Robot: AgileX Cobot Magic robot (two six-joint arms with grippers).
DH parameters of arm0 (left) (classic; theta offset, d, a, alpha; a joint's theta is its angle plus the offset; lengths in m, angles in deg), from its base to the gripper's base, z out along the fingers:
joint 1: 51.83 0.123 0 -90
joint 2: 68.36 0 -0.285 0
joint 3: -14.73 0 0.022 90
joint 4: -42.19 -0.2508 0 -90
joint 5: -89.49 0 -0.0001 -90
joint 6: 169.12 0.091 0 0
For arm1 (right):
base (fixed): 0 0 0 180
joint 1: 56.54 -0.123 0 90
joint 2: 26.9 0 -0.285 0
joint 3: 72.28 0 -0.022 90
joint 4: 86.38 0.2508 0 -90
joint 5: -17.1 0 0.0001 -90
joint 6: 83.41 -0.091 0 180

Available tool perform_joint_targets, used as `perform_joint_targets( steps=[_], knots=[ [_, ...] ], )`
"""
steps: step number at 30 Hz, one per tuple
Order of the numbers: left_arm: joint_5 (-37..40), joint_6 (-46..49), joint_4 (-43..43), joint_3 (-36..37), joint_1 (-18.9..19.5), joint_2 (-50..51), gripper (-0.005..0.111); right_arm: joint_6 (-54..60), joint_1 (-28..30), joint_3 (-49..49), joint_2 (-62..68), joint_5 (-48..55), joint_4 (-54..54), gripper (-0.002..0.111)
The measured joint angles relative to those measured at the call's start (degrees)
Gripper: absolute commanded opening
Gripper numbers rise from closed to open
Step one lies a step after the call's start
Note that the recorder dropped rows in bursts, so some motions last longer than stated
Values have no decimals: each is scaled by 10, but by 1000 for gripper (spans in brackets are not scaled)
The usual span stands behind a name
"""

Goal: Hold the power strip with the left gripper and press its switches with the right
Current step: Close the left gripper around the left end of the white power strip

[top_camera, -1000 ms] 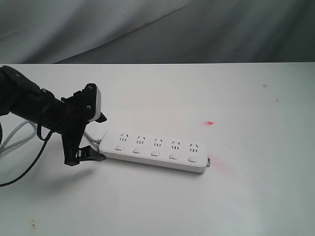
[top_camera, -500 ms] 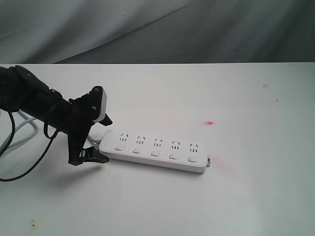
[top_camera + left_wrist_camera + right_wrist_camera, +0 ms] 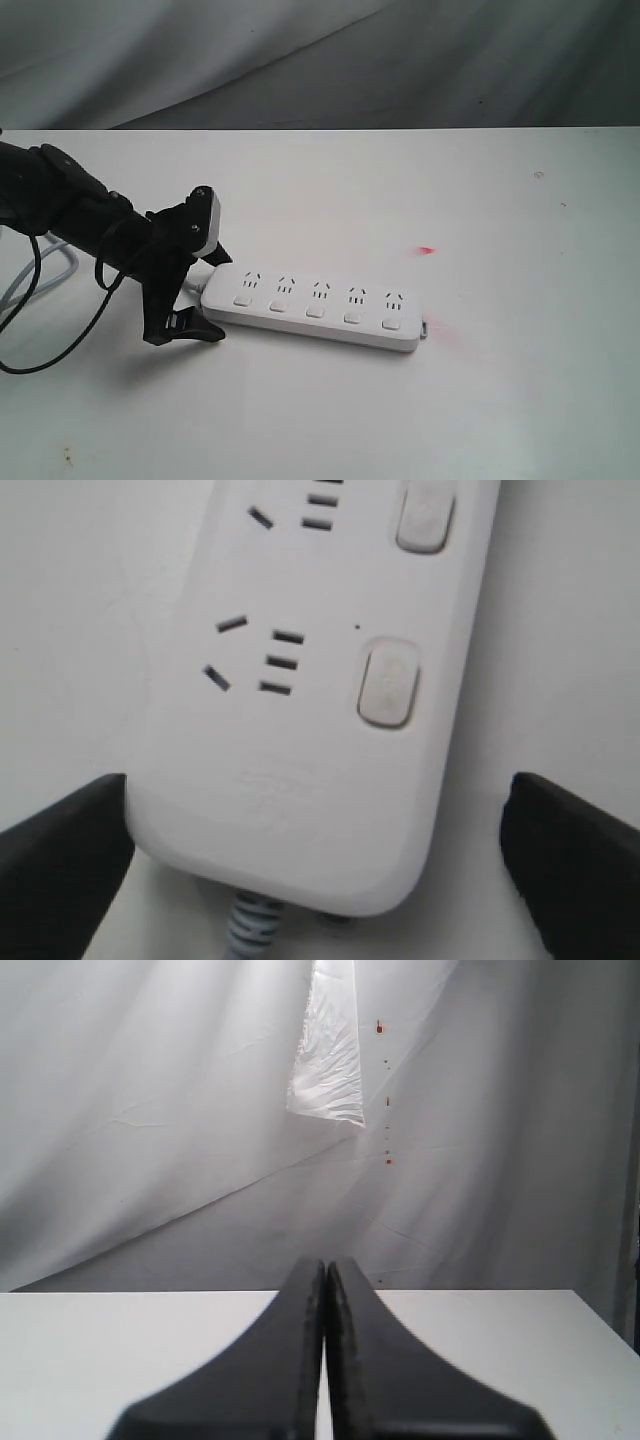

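The power strip [image 3: 315, 307] lies flat on the white table, a long white bar with a row of switches [image 3: 314, 310] along its near side. Its grey cord [image 3: 35, 277] runs off to the left. My left gripper [image 3: 208, 290] stands open at the strip's cord end, one finger behind the end and one in front. In the left wrist view the strip's end [image 3: 300, 780] lies between the two black fingertips [image 3: 60, 865], with a gap on one side. My right gripper [image 3: 325, 1270] is shut, empty, above the table, and is outside the exterior view.
A small red mark [image 3: 427, 250] and a pink smear [image 3: 445, 335] lie on the white table [image 3: 500, 400] right of the strip. A thin black cable loop [image 3: 50, 330] hangs from the left arm. A grey cloth backdrop [image 3: 320, 60] hangs behind the table.
My left gripper has moved right toward the strip, so its open fingers now straddle the cord end. The strip has not moved.
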Motion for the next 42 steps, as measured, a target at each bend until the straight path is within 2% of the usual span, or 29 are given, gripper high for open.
perform_joint_targets(
  steps=[12, 19, 32, 42],
  knots=[
    [6, -38, -12, 0, 0, 1, 92, 0, 0, 0, 0, 0, 0, 0],
    [29, -86, -50, 0, 0, 1, 85, 0, 0, 0, 0, 0, 0, 0],
    [35, -89, -56, 0, 0, 1, 83, 0, 0, 0, 0, 0, 0, 0],
    [33, -45, -35, 0, 0, 2, 83, 0, 0, 0, 0, 0, 0, 0]
  ],
)
